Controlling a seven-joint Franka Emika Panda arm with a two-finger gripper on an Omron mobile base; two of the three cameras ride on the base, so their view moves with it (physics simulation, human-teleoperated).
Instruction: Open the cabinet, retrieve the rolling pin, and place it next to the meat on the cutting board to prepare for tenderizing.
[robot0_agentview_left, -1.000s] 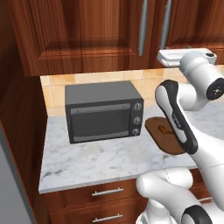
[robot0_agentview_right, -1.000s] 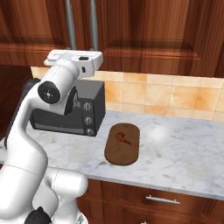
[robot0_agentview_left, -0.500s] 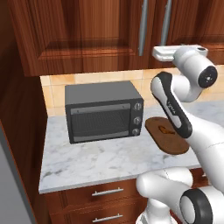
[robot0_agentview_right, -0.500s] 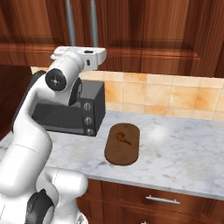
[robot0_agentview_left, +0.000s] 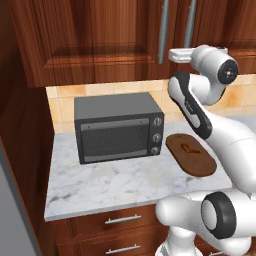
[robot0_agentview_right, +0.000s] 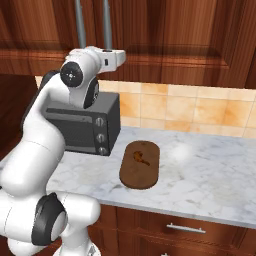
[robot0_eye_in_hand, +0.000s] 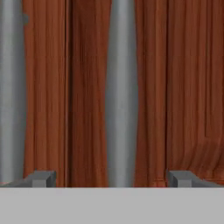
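We're at the cabinet (robot0_agentview_left: 95, 40), gripper (robot0_eye_in_hand: 111, 178) spread wide around a door handle (robot0_eye_in_hand: 121, 87); next, close and pull.

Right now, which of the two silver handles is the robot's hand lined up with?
The right handle. In the hand view it runs up between the open gripper fingertips, while the left handle sits off at the picture's edge. Both are on the cabinet.
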